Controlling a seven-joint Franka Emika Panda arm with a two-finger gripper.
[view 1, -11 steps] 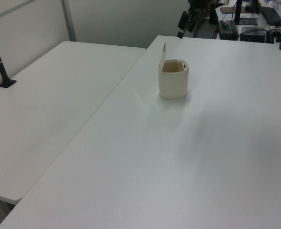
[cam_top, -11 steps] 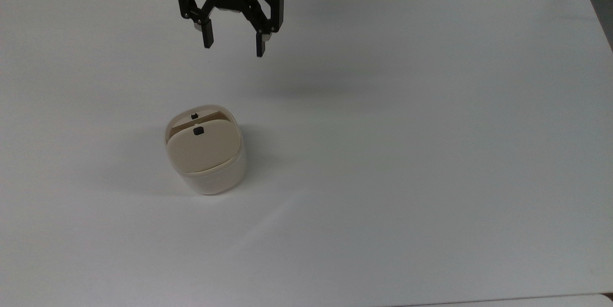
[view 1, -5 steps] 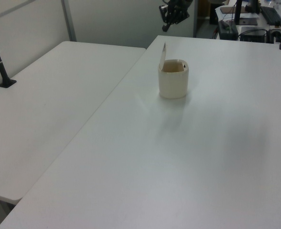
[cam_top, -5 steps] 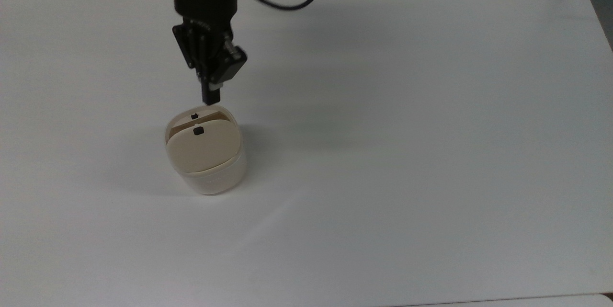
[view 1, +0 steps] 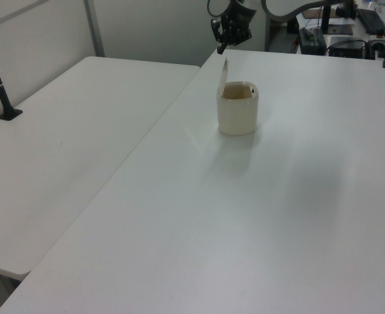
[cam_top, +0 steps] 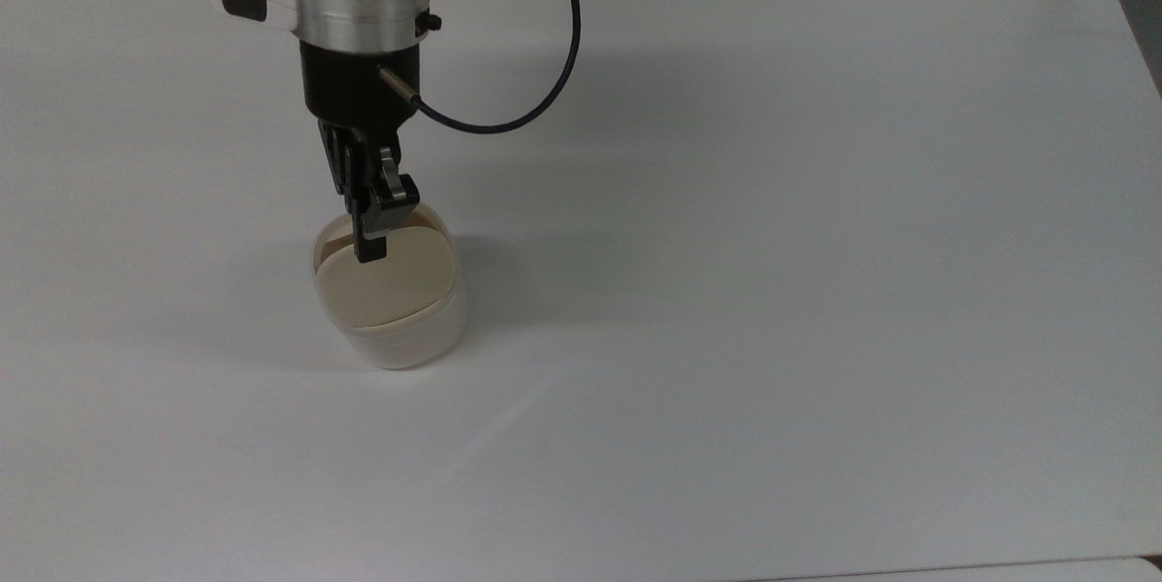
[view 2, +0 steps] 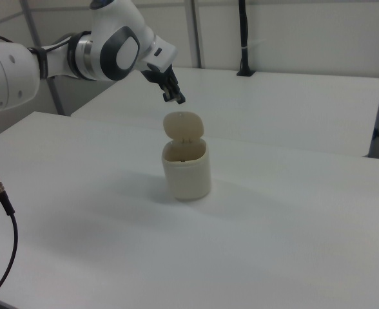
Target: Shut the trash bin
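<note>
Now brings the gripper [cam_top: 369,251] down from the far edge of the desk [cam_top: 772,246], turned edge-on, to hang just above the top edge of the lid [view 1: 223,70]. Leaves the trash bin [cam_top: 404,337] standing toward the top view's left, lid upright, not yet closed. Holds nothing; the jaws are shut. Suggests a finished approach, with pushing the lid down probably next.
</note>
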